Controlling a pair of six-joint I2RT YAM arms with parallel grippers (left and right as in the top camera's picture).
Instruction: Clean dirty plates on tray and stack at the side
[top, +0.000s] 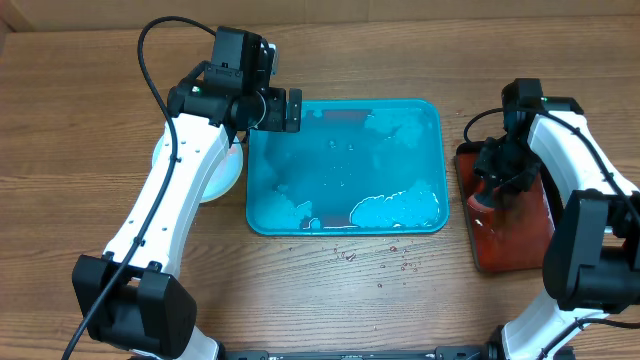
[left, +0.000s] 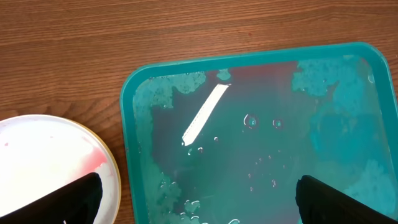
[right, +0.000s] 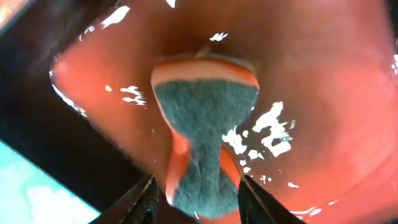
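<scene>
The teal tray (top: 432, 150) lies mid-table, wet, with patches of foam and no plate on it. It also shows in the left wrist view (left: 127, 124). A white plate (top: 222, 178) sits on the table left of the tray, mostly hidden under my left arm. In the left wrist view the plate (left: 43, 155) has a yellowish rim and a faint red smear. My left gripper (top: 278, 108) is open and empty above the tray's far-left corner (left: 199, 202). My right gripper (top: 492, 178) is opening around an orange sponge (right: 205, 106) with a grey-green scrub face, fingers (right: 198, 196) releasing it.
A dark red-brown tray (top: 515, 235), wet, lies at the right under my right gripper, and shows in the right wrist view (right: 311, 74). Water drops (top: 370, 260) dot the wooden table in front of the teal tray.
</scene>
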